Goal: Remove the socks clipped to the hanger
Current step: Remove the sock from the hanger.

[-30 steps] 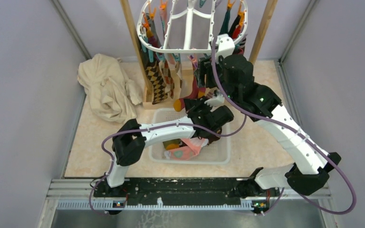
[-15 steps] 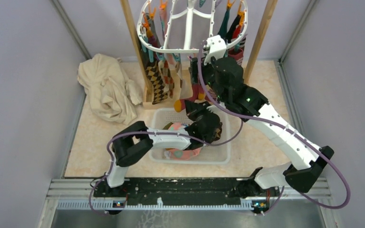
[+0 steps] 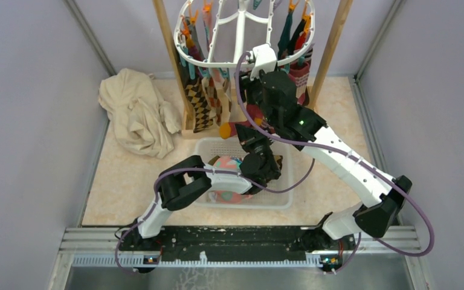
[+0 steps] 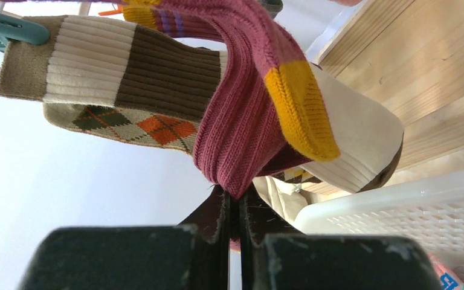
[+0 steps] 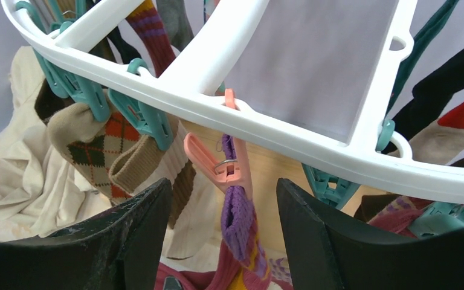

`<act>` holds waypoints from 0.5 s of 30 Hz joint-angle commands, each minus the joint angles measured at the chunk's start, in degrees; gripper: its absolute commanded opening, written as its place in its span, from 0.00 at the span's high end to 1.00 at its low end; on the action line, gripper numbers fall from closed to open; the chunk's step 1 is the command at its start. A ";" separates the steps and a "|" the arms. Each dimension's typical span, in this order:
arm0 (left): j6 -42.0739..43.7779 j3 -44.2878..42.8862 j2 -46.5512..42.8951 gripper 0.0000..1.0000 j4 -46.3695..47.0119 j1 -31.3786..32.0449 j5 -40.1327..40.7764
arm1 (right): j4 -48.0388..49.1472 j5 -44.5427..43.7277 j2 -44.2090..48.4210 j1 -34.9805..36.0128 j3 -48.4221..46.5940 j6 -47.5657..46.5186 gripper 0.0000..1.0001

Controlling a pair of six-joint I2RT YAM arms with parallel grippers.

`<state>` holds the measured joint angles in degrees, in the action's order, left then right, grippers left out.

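The left gripper (image 4: 235,208) sits at six o'clock, its dark jaws pressed together on the bottom fold of a maroon sock (image 4: 235,121) with a yellow patch. At ten o'clock a teal clip (image 4: 6,30) bites a brown-and-cream sock (image 4: 127,66), and an argyle sock (image 4: 139,124) hangs just under it. There's a wooden frame (image 4: 423,72) at two o'clock and a white mesh basket (image 4: 399,211) at four.

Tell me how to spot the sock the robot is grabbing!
Look at the white hanger hung between the wooden posts, then along its near rim to the pink clip among teal ones. The sock under it is dark red and ribbed, with a purple cuff and a yellow patch, unlike the brown striped sock and argyle sock beside it.
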<state>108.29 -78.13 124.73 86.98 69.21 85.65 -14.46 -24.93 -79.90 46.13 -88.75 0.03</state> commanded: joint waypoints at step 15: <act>3.07 0.37 -2.05 0.99 15.60 0.62 0.57 | 9.03 -3.97 -3.62 0.72 -1.83 -4.05 0.36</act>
<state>111.11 -78.06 124.70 87.02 69.38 85.95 -9.39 -27.86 -82.85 46.13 -88.77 -2.85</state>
